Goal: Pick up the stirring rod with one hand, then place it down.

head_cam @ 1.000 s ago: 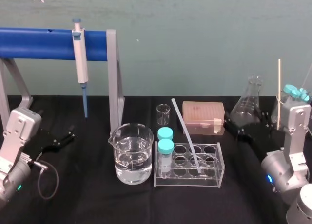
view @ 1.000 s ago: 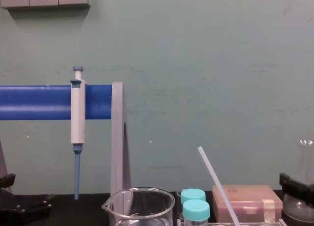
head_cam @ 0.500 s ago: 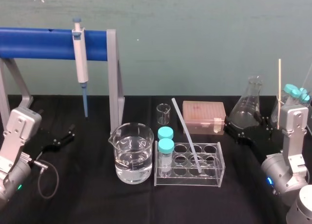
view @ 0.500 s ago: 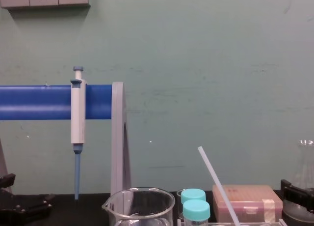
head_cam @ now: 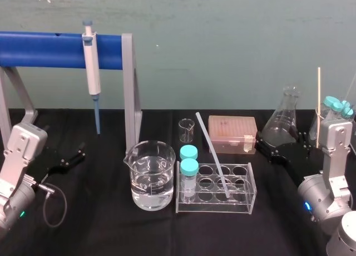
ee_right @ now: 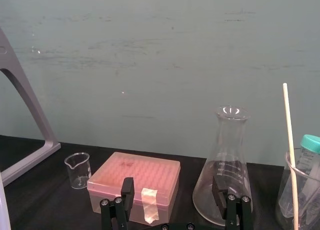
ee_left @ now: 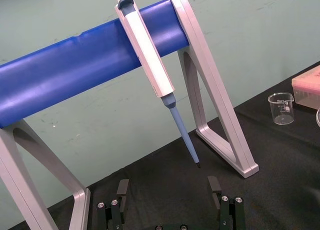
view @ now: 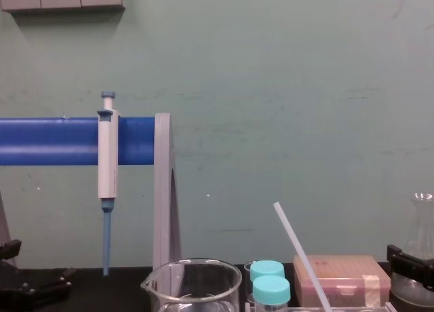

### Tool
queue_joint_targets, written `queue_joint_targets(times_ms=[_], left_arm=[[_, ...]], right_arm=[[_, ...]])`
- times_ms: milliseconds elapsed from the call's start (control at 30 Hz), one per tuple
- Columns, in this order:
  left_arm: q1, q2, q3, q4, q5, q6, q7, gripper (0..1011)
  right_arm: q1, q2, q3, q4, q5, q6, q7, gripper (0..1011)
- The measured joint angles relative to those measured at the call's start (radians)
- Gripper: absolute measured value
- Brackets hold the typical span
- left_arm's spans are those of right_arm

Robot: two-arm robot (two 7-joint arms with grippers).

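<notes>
Head view: stirring rod [head_cam: 212, 153] in rack [head_cam: 217, 207], beaker [head_cam: 135, 170] w/ liquid [head_cam: 149, 193]

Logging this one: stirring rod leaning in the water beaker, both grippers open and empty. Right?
Not quite. The head view shows the stirring rod leaning in the clear tube rack, beside the beaker, not in it. The left gripper and right gripper are open and empty, as stated.

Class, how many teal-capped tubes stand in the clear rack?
2. The front tube and the back tube fill the rack's left-end holes, beside the beaker; the other holes hold no capped tube.
</notes>
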Motion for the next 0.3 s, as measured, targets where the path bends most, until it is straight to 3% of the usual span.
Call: queue_joint_targets(times_ms=[300], left_arm=[[0.0,0.0,0.0,0.0,0.0,0.0,0.0,1000]], right_arm=[[0.0,0.0,0.0,-0.001,0.001,-0.001,0.001,1000]])
